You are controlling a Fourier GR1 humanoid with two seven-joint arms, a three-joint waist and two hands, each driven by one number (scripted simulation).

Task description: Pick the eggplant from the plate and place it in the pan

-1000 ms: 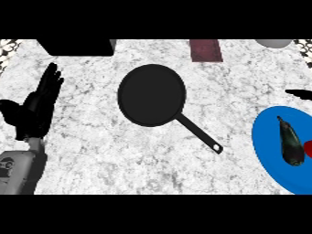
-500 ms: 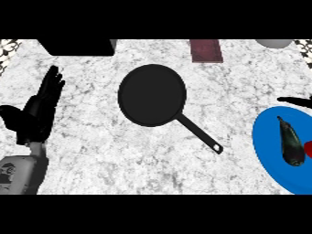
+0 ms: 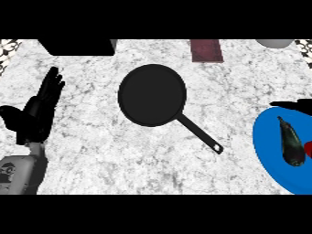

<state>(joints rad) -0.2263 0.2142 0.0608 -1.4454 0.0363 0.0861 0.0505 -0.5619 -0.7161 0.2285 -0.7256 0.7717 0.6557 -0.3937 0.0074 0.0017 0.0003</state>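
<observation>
Lying on blue plate [image 3: 273, 157], eggplant [image 3: 292, 141] just beside right hand [image 3: 301, 105], spread open, holding nothing.

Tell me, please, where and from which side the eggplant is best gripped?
Probably grip the eggplant across its thick middle, coming from the right, where the right hand hovers. It lies lengthwise on the blue plate, slim tip away, so that spans its width.

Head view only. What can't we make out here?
Black right hand: mostly past the head view's right edge; grip unreadable.
Round blue plate: right side cut by that edge.
Small red thing beside the dark eggplant: partly behind the hand, unidentifiable.
Pale round vessel: cut by the top edge.
</observation>
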